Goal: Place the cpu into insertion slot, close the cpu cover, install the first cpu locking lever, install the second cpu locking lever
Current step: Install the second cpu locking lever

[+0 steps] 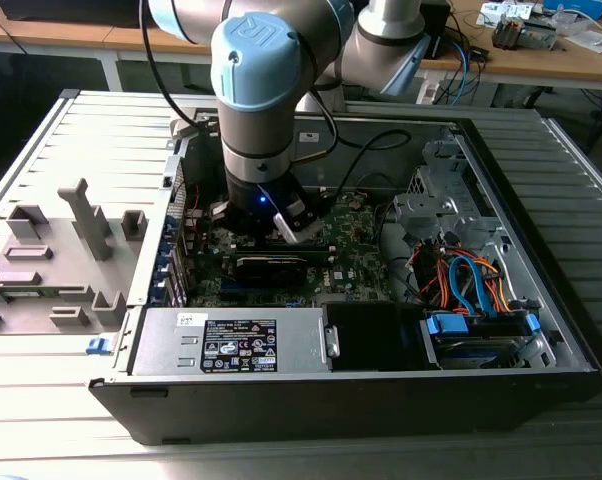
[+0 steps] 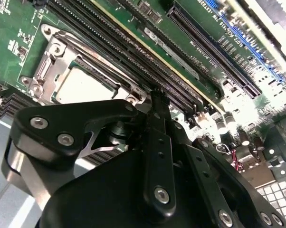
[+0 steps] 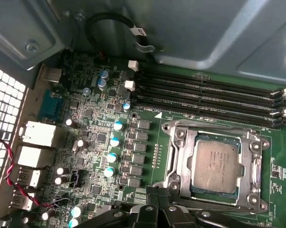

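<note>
Exterior view: arm (image 1: 271,110) plunges vertically into case (image 1: 541,330) | cpu (image 3: 214,166) seated (cover (image 3: 178,161) apparently closed) | jaws: cannot tell.

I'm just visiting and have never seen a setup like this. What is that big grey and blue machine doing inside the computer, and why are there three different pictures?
It is a robot arm reaching down into an open computer case. One picture comes from a camera standing off to the side; the other two come from cameras riding near the arm's wrist. In both wrist views you see the green circuit board, the cpu sitting in its insertion slot, and the cpu cover framing it. The black gripper sits just beside that socket.
</note>
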Available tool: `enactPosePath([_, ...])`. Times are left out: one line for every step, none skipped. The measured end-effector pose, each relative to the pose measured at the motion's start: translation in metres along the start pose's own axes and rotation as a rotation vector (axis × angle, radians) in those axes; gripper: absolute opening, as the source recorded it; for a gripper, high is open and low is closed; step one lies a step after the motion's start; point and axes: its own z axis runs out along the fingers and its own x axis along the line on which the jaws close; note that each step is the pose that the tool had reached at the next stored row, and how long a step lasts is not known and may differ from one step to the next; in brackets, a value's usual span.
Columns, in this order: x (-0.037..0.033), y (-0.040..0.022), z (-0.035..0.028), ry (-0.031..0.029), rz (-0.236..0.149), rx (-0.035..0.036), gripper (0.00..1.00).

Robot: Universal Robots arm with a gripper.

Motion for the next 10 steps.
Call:
enactPosePath([0.0000,-0.0001,0.0007,-0.0001,-0.001,-0.0005,0.11])
enactPosePath([-0.0001,0.0001,0.0015,-0.0008,-0.002,-0.0026,0.11])
enactPosePath([-0.0001,0.0001,0.0011,-0.0006,-0.003,-0.0017,0.11])
enactPosePath([-0.0001,0.0003,-0.0011,-0.0010,-0.003,-0.0009,0.11])
enactPosePath([-0.0001,0.0006,-0.0026,-0.0016,-0.003,-0.0013,0.11])
enactPosePath([-0.0001,0.0009,-0.0041,-0.0020,-0.003,-0.0010,0.11])
enactPosePath([-0.0001,0.0013,-0.0063,-0.0022,-0.004,-0.0008,0.11])
enactPosePath([-0.0001,0.0014,-0.0072,-0.0024,-0.004,-0.0008,0.11])
enactPosePath([0.0000,0.0009,-0.0074,-0.0025,-0.004,-0.0013,0.11])
enactPosePath([0.0004,-0.0012,-0.0079,-0.0029,-0.004,-0.0045,0.11])
